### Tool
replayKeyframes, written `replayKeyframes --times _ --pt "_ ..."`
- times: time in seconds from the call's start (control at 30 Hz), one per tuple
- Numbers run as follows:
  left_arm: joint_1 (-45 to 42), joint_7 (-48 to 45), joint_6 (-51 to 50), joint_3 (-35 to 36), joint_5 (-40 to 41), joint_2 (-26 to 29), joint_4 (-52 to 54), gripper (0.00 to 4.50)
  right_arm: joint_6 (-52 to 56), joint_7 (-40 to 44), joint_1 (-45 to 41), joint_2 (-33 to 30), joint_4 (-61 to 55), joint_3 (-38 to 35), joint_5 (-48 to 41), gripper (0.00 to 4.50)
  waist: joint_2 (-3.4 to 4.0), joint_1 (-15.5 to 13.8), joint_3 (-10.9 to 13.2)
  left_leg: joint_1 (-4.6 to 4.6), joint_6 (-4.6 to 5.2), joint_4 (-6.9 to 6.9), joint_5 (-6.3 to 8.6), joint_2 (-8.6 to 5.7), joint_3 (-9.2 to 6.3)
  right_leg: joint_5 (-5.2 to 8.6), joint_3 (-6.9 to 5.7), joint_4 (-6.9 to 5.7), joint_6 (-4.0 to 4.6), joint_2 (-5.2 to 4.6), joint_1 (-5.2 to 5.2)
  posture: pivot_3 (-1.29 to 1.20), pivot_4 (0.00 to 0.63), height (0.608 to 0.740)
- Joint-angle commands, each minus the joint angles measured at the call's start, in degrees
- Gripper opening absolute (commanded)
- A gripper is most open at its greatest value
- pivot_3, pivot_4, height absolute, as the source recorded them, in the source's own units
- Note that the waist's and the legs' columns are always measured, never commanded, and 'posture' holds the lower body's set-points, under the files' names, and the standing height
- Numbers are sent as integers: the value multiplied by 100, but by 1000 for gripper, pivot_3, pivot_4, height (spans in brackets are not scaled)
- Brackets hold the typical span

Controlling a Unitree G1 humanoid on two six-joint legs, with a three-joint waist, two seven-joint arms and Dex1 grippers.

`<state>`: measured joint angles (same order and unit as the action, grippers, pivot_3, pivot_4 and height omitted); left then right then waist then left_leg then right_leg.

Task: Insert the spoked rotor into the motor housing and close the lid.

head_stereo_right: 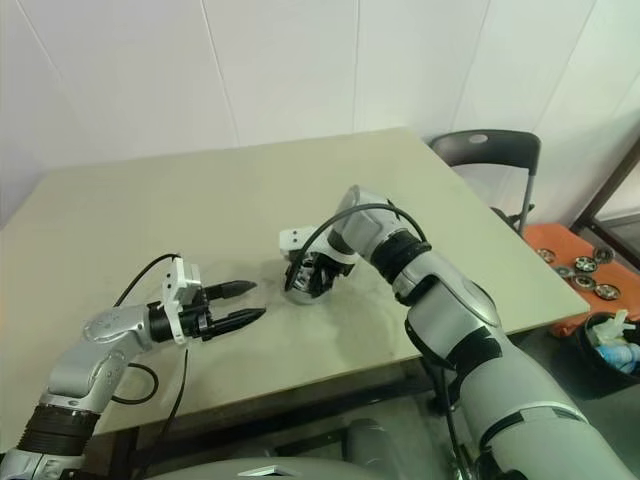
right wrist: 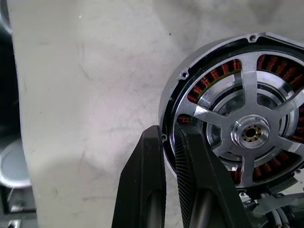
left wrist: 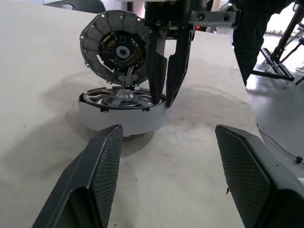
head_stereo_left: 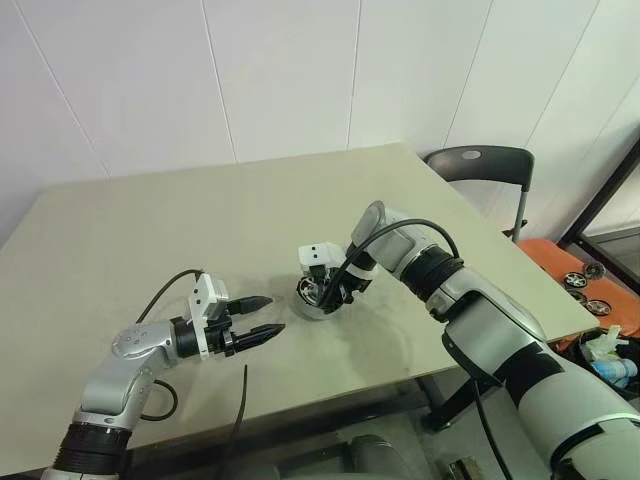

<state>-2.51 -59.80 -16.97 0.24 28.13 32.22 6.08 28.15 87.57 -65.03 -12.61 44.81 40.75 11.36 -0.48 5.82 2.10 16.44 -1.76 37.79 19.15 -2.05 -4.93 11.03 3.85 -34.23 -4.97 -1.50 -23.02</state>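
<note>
The motor housing (left wrist: 118,121), a short silver cup, stands on the beige table (head_stereo_left: 200,230) in front of me. The spoked rotor (right wrist: 251,133) lies inside it, ringed by coppery windings. The lid (left wrist: 102,38), a dark ribbed disc with a light hub, hangs tilted just above the housing. Its edge runs behind the fingers of my right gripper (left wrist: 164,102), which points steeply down, nearly shut, tips at the housing's rim. My left gripper (head_stereo_left: 272,315) hovers open a short way left of the housing, pointing at it.
A dark chair (head_stereo_left: 480,165) stands past the table's far right corner. To the right, beyond the table edge, an orange surface (head_stereo_left: 560,255) carries more small wheels, and a bin (head_stereo_left: 610,360) sits below it. A black cable (head_stereo_left: 240,400) hangs off the table's near edge.
</note>
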Motion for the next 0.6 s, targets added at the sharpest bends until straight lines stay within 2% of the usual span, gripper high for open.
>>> replayKeyframes --times 0.03,0.13,0.2,0.37,0.6 --pt "-35 5 64 136 96 9 237 3317 -71 -71 155 218 117 -52 46 1057 1 41 1 3 -1 -2 0 0 0 0 0 0 0 0 4 0 0 740" --pt "-32 -2 57 145 98 18 236 3317 441 148 74 343 141 -54 73 1804 1 59 0 -8 0 -13 0 0 -4 0 -1 -1 0 3 13 0 0 740" --pt "-55 -6 49 142 94 19 220 3317 568 220 60 381 51 -97 67 1804 1 63 1 -9 0 -13 0 1 -7 0 -2 -4 0 6 11 0 0 740" --pt "-104 -29 51 150 91 33 175 3317 350 432 307 -24 -974 138 10 1804 -1 13 -1 1 0 -13 0 -2 -10 -1 -2 -1 -2 2 -26 0 0 740" --pt "-219 -57 63 125 60 10 92 3317 429 493 147 -156 -1388 111 -139 1804 -10 -23 -6 9 0 -67 0 -5 -8 -4 0 11 -12 -5 -57 0 0 740"
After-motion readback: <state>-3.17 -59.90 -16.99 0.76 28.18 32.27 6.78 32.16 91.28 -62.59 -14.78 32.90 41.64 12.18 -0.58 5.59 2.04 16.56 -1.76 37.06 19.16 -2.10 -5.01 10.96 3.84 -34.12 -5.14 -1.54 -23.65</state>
